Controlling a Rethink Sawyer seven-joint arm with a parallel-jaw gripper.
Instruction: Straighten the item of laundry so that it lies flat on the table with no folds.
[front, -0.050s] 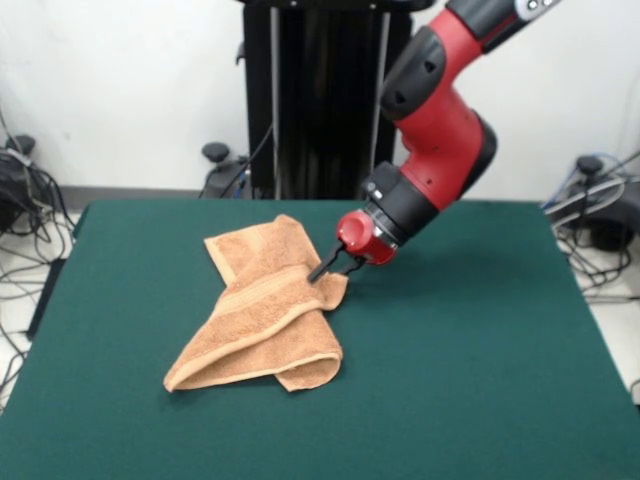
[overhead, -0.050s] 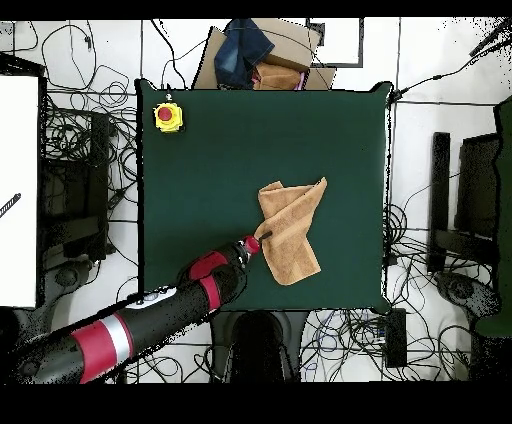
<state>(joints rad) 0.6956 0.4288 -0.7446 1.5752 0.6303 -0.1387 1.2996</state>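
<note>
The item of laundry (front, -0.050s: 262, 312) is an orange-tan towel, lying crumpled and folded over itself left of the middle of the green table (front, -0.050s: 470, 340). A raised ridge with a paler band runs from its near-left corner up to its right edge. My gripper (front, -0.050s: 322, 273) comes down at a slant from the upper right and is open at that right edge, just above the cloth. In the overhead view the towel (overhead, -0.050s: 292, 232) lies right of the table's (overhead, -0.050s: 200, 200) centre, with the gripper (overhead, -0.050s: 262, 240) at its lower-left edge.
A yellow box with a red button (overhead, -0.050s: 168, 116) sits on the table's upper-left corner in the overhead view. Cardboard boxes and a dark cloth (overhead, -0.050s: 260, 55) lie past the top edge. Cables cover the floor on all sides.
</note>
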